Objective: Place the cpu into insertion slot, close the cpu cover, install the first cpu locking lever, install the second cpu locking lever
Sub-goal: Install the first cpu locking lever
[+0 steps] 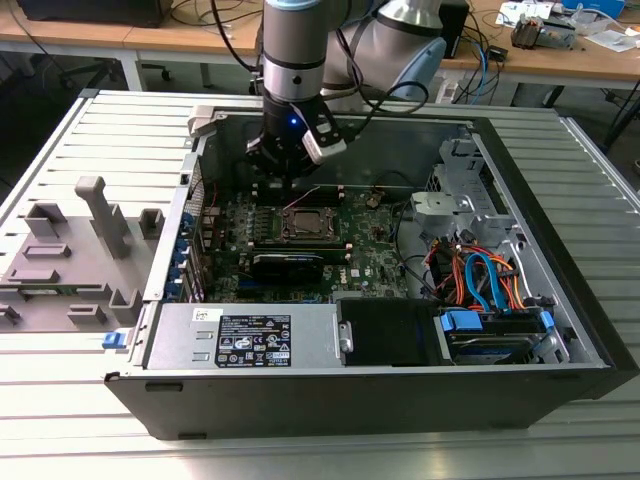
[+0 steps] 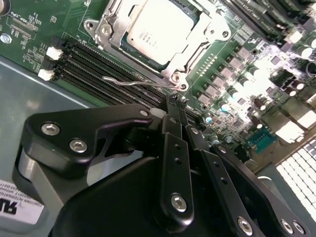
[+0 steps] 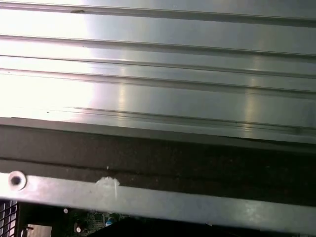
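An open computer case (image 1: 330,390) lies on its side on a counter (image 1: 60,410) of ribbed, silvery metal slats; in the first wrist view those slats (image 3: 158,64) run across the frame above the case's dark edge (image 3: 158,153). Behind the counter stand wooden desks (image 1: 590,62) strewn with cables and small equipment. On the exterior view's left of the case sits a grey plastic fixture (image 1: 75,255) with upright posts. Inside the case lie a green board (image 1: 360,250), a bundle of orange and blue cables (image 1: 485,275) toward the exterior view's right, and a silvery power supply (image 1: 250,335) bearing a black-and-white label whose print is too small to read. A white sticker with black lettering (image 2: 10,210) shows in the second wrist view, cut off and unreadable. The arm (image 1: 295,60) reaches down into the case, with the gripper (image 2: 177,104) just above the board near the socket; its jaws are together and hold nothing. The cpu (image 2: 159,30) sits in the slot (image 2: 126,47), faint print on its silvery top too washed out to read. The cover (image 2: 200,42) lies closed around the chip, and a thin wire lever (image 2: 129,82) runs just beside the socket, over the long black memory slots (image 2: 94,66).
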Action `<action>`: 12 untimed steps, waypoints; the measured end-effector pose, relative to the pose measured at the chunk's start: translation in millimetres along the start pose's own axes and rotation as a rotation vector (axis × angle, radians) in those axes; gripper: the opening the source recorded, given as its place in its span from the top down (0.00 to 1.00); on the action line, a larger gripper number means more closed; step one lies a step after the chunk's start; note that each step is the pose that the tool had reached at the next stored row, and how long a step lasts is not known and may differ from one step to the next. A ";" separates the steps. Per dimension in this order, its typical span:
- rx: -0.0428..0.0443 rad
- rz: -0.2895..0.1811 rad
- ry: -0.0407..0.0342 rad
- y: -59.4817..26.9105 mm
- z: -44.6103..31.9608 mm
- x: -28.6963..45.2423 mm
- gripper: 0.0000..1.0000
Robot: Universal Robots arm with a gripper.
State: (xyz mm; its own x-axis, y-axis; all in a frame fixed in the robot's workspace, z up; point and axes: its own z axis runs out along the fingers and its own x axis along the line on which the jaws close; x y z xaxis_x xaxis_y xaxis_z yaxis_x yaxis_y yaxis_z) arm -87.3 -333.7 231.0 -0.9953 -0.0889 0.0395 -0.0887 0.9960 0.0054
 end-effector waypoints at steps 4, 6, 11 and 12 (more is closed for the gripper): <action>-0.0019 0.000 -0.0001 0.8 7.1 -2.3 0.89; -0.0018 0.000 -0.0001 1.0 10.4 -4.6 0.89; -0.0018 0.000 0.0000 0.5 15.5 -10.7 0.89; -0.0017 0.000 0.0001 0.2 16.7 -13.4 0.89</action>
State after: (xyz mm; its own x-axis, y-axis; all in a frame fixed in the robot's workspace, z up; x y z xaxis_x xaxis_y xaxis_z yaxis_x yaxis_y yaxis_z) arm -74.6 -332.2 213.7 -0.9953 -0.0887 0.0396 -0.0885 0.9960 0.0072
